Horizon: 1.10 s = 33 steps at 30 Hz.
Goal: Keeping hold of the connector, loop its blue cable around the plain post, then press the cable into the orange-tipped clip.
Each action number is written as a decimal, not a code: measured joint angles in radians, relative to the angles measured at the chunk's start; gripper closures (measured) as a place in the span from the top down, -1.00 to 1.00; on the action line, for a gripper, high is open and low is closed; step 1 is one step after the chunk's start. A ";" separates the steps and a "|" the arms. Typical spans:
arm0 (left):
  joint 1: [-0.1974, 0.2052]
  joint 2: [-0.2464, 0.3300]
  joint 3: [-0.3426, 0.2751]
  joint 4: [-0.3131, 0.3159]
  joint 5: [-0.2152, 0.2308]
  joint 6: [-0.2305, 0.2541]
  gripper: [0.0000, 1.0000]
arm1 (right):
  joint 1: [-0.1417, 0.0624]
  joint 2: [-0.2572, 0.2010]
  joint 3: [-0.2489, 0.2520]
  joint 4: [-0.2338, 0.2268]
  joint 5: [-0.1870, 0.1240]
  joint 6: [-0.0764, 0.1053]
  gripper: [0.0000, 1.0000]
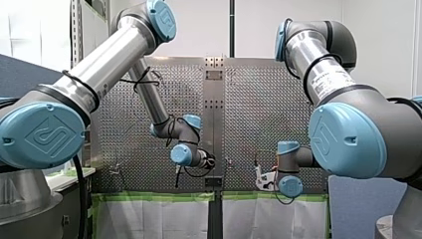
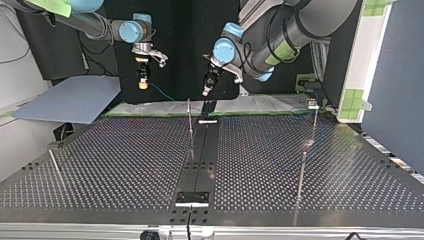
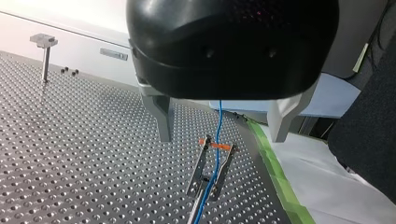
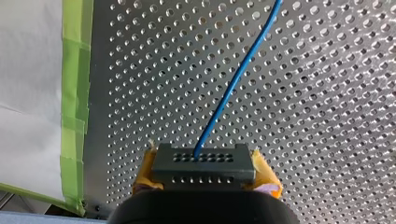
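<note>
My right gripper (image 4: 203,163) is shut on a dark grey connector (image 4: 203,171), gripped between yellow pads (image 4: 144,173). The blue cable (image 4: 233,88) leaves the connector and runs away over the perforated table. In the left wrist view the cable (image 3: 215,163) lies between the two metal prongs of the orange-tipped clip (image 3: 203,161). My left gripper (image 3: 222,139) hangs open just above that clip, a metal finger on each side, holding nothing. A metal post with a flat head (image 3: 45,58) stands far off beside it. In the top view my left gripper (image 2: 206,90) and right gripper (image 2: 143,82) hover at the table's far edge.
Green tape (image 3: 275,172) lines the table edge close to the clip, with white sheeting beyond it. In the top view thin posts stand at the left (image 2: 55,167) and right (image 2: 302,170), and a grey-blue board (image 2: 70,100) lies off the table's far left corner.
</note>
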<state>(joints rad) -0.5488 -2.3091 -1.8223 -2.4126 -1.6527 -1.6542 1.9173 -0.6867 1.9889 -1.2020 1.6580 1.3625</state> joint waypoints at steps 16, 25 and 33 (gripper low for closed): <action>-0.010 0.000 -0.001 -0.004 0.001 -0.008 1.00 | -0.004 0.000 -0.001 0.001 -0.003 0.002 -1.00; -0.014 0.000 -0.001 -0.013 0.000 -0.010 1.00 | -0.005 0.000 0.000 0.003 -0.004 0.003 -1.00; -0.017 0.000 -0.001 -0.026 -0.009 -0.008 1.00 | -0.007 -0.001 0.000 0.006 -0.004 0.003 -1.00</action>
<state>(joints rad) -0.5661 -2.3091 -1.8235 -2.4382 -1.6615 -1.6622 1.9107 -0.6877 1.9886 -1.1958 1.6539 1.3655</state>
